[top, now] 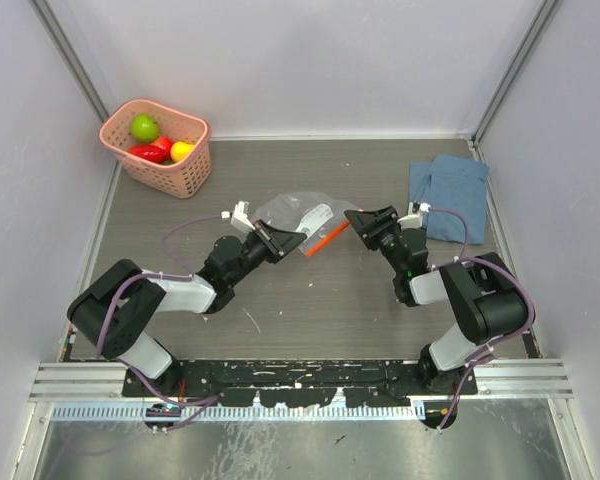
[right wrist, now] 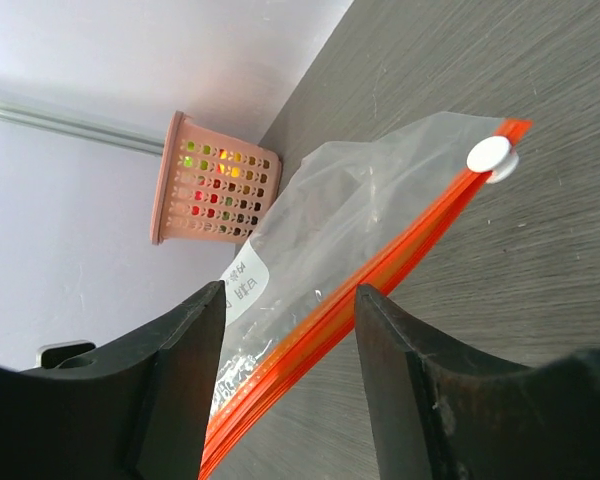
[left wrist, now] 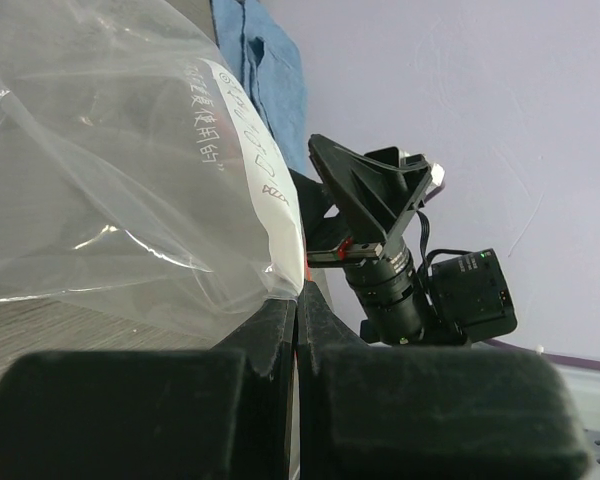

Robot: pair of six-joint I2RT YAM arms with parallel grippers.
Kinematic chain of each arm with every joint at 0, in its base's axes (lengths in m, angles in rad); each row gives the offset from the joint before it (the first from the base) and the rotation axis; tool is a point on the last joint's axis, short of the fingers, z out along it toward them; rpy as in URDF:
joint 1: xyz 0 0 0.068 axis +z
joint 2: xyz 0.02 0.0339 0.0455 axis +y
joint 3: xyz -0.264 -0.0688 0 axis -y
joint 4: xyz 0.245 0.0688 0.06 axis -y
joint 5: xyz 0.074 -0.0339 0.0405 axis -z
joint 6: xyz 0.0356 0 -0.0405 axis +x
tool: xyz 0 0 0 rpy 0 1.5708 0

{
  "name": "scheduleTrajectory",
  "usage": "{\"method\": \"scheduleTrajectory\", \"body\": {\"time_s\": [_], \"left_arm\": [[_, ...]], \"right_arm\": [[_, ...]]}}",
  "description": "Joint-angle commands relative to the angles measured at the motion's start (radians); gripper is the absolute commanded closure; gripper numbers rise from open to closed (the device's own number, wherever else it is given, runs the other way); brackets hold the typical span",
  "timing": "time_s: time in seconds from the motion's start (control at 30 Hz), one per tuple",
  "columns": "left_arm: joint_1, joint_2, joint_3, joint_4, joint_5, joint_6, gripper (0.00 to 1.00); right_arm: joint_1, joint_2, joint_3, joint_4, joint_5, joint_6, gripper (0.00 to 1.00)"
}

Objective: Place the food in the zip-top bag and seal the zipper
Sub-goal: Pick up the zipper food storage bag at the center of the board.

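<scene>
**Thin, slippery bag pinched on one side, zipper between open fingers on the other**

The zip-top bag (top: 292,210) is held up off the table (top: 310,300) between the two arms, and it looks empty. The food (top: 160,140) sits in the pink basket (top: 205,130) at the far left corner, well apart from the bag. From here the bag looks almost weightless: limp, crinkly film that should fold under any push. The only firm part is the zipper (right wrist: 400,250), the orange-red strip along the mouth with its white slider (right wrist: 492,157) at the far end. I'd take hold there, or on the film just beside it, rather than on the loose middle.

The left gripper (left wrist: 297,300) is raised above the table and nearly horizontal, reaching in from the left. Its jaws are pressed together with no gap, and the bag's edge seems to be caught between them.

The right gripper (right wrist: 290,300) comes in from the other side, tilted toward the bag. Its jaws stand wide, with the zipper strip running between the fingers (right wrist: 195,370) and touching neither, as far as I can tell. A folded blue cloth (top: 450,195) lies just behind it.
</scene>
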Motion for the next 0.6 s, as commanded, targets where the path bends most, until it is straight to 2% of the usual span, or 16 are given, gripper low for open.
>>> {"method": "scheduleTrajectory", "body": {"time_s": [0.0,0.57], "left_arm": [[-0.007,-0.006,0.004,0.078,0.008,0.008,1.0],[-0.007,0.004,0.003,0.088,0.011,0.009,1.0]], "right_arm": [[0.012,0.011,0.023,0.06,0.005,0.023,0.42],[0.021,0.032,0.04,0.037,0.007,0.041,0.42]]}}
